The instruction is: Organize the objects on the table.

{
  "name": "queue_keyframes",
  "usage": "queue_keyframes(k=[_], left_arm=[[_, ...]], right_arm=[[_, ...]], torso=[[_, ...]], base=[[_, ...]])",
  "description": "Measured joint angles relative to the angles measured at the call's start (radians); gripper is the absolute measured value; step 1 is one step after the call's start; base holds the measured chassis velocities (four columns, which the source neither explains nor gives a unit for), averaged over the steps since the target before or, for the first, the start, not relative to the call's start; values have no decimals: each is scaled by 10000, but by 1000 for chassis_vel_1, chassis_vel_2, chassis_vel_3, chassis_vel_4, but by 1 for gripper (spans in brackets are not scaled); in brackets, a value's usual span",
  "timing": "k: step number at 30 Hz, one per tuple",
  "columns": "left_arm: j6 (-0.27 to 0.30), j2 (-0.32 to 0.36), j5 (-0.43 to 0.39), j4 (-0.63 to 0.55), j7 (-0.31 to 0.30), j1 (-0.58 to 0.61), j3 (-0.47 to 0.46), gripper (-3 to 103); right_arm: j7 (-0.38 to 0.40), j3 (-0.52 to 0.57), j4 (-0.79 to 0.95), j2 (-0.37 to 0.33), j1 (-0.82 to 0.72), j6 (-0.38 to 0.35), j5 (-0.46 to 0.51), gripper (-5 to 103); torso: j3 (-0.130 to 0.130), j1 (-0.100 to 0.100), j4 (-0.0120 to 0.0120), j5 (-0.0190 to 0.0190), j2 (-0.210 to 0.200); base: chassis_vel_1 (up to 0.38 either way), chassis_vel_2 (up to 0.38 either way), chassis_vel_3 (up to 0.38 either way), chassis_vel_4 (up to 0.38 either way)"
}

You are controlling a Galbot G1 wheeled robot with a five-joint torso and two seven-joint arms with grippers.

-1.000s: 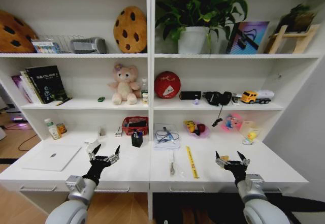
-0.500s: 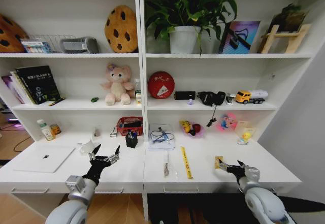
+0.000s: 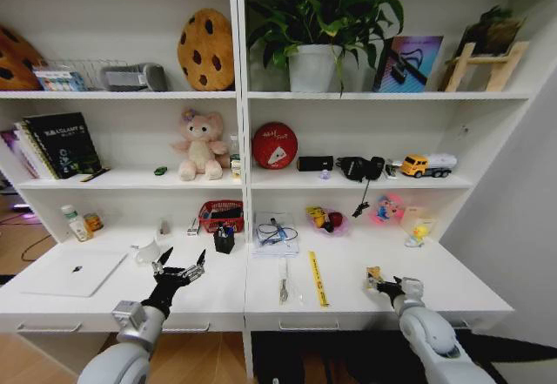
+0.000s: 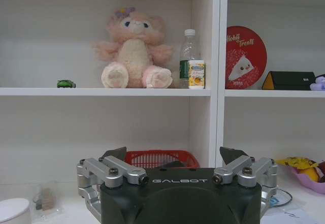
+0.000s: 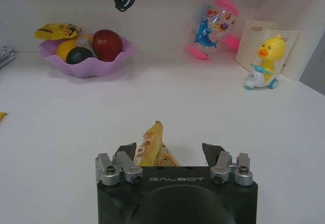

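The right gripper (image 5: 170, 150) sits low over the white table (image 3: 348, 301), fingers spread either side of a small orange snack packet (image 5: 152, 145) lying near the front edge; the left gripper (image 3: 178, 266) hovers with fingers spread between the silver laptop (image 3: 74, 272) and the yellow ruler (image 3: 318, 278).

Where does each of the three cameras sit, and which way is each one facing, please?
Head view: from the robot's head, looking forward and down at the white desk and shelves; both arms show, left gripper and right gripper.
Left wrist view: behind the left gripper, facing the shelf with the pink plush bear; its open fingers show.
Right wrist view: behind the right gripper, low over the desk, open fingers around a yellow snack packet.
Shared: the bear and the packet also appear in the head view.
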Motion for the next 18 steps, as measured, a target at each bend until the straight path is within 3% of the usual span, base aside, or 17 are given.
queue_keyframes(k=[1, 2, 10, 18], left_arm=[[0, 0, 0, 0, 0, 0, 0, 100], [0, 0, 0, 0, 0, 0, 0, 100], [0, 0, 0, 0, 0, 0, 0, 100], [0, 0, 0, 0, 0, 0, 0, 100]], right_arm=[[-88, 11, -53, -1, 15, 15, -5, 78], [-183, 14, -92, 3, 31, 46, -17, 61], [-358, -55, -106, 66, 99, 47, 17, 38], [-554, -56, -285, 8, 151, 50, 82, 7]], torso=[[0, 0, 0, 0, 0], [0, 0, 0, 0, 0], [0, 0, 0, 0, 0], [0, 0, 0, 0, 1]], base=[[0, 0, 0, 0], [0, 0, 0, 0], [0, 0, 0, 0], [0, 0, 0, 0]])
